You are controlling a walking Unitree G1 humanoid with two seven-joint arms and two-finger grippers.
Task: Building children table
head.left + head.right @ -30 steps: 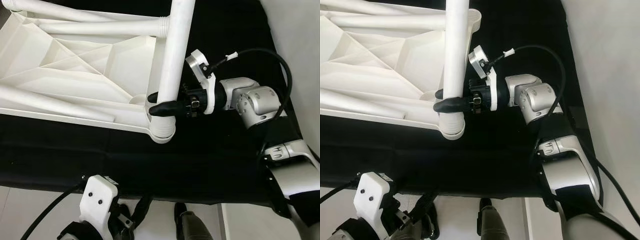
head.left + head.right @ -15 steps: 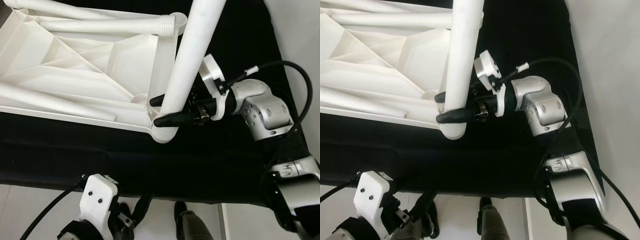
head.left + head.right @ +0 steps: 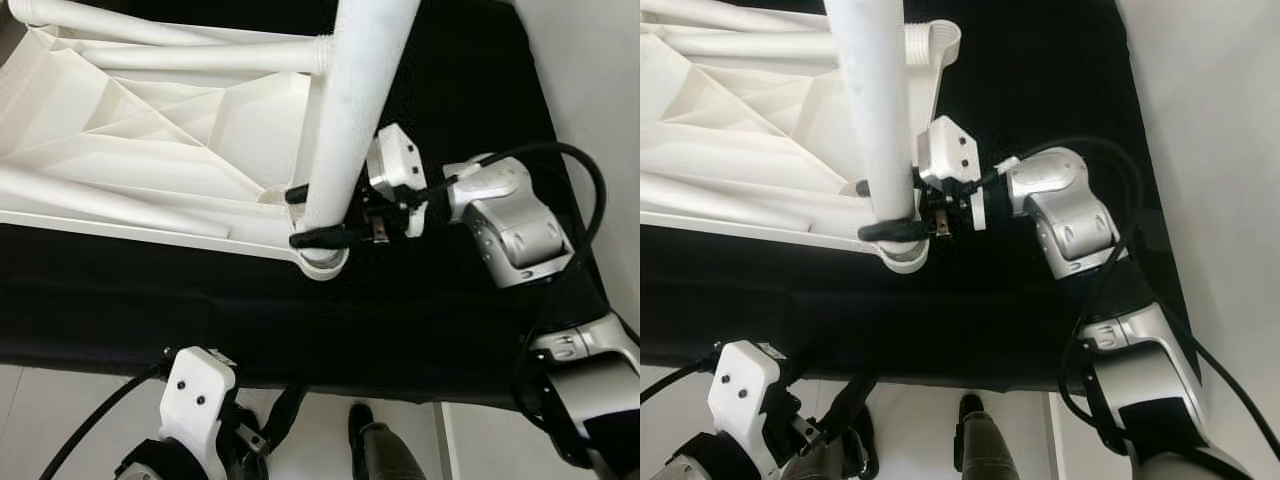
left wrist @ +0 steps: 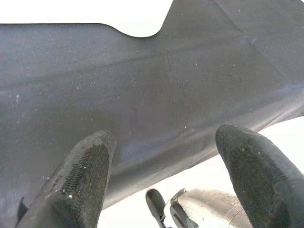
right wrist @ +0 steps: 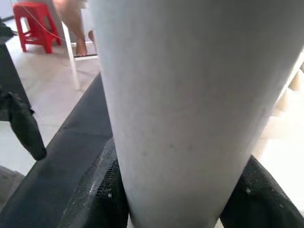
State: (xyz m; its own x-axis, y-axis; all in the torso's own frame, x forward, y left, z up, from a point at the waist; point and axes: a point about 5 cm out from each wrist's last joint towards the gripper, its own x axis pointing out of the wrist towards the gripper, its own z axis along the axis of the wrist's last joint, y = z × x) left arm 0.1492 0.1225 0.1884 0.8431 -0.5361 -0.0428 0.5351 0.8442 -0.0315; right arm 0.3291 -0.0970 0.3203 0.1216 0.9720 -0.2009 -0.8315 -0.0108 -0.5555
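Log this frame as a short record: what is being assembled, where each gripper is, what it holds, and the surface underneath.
assembly: white plastic table top lying underside up, legs laid across it
right gripper: right gripper shut on the table leg, low on the leg beside the corner socket
leg state: upright, slightly tilted, lower end at the socket; seating cannot be told
left gripper: left gripper open, holding nothing, above the cloth edge
surface: black cloth over a pale floor

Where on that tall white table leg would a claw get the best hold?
Low on the table leg, just above its socket, coming from the side. The round shaft fits between two fingers, as the right claw grips it now.
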